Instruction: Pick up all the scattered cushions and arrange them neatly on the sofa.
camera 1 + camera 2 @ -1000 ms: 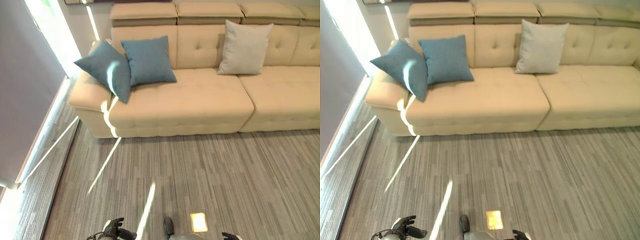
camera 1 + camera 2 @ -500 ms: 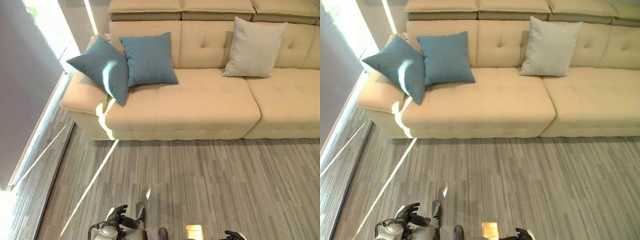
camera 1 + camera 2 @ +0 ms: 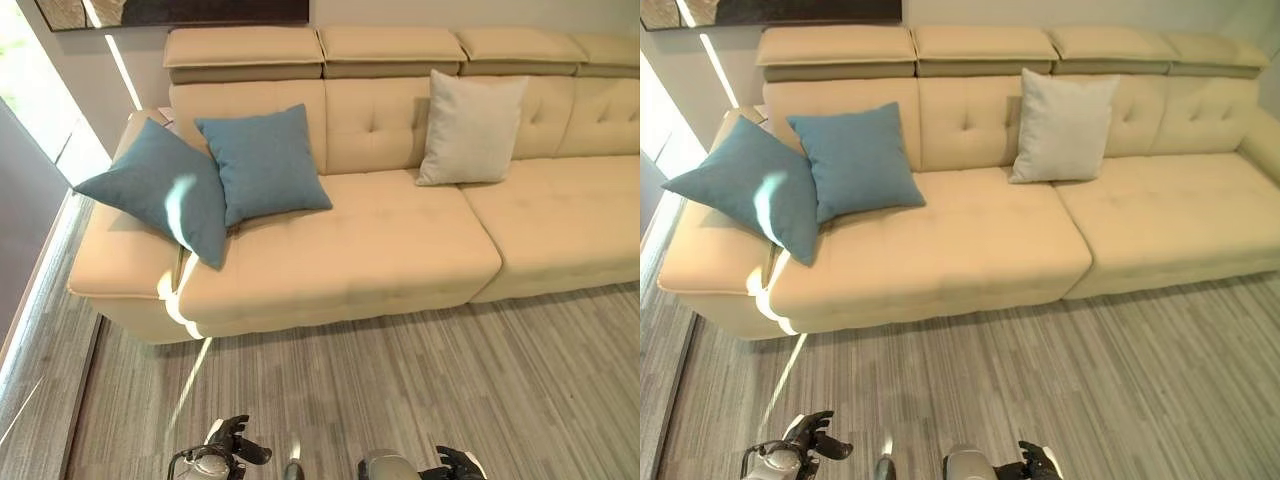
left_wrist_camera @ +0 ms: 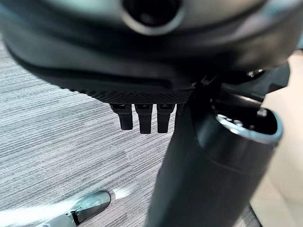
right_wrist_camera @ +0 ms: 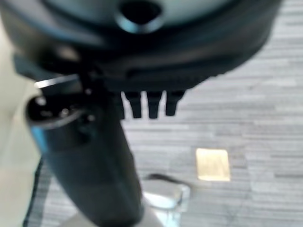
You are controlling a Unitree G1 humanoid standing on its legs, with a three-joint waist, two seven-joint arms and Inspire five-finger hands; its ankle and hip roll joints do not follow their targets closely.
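Grey striped carpet floor (image 3: pixel 420 380) in front of cream sofa (image 3: pixel 400 240). On sofa: two blue cushions (image 3: pixel 262 162) at left end, one overlapping the armrest, touching each other; pale grey cushion (image 3: pixel 470 128) upright against backrest, mid-sofa. Left hand (image 3: pixel 232 445) and right hand (image 3: pixel 458 463) low, fingers relaxed, holding nothing.

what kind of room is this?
Likely a living room or lounge: a long cream tufted sofa with two blue cushions and a grey cushion on it, and grey striped carpet.
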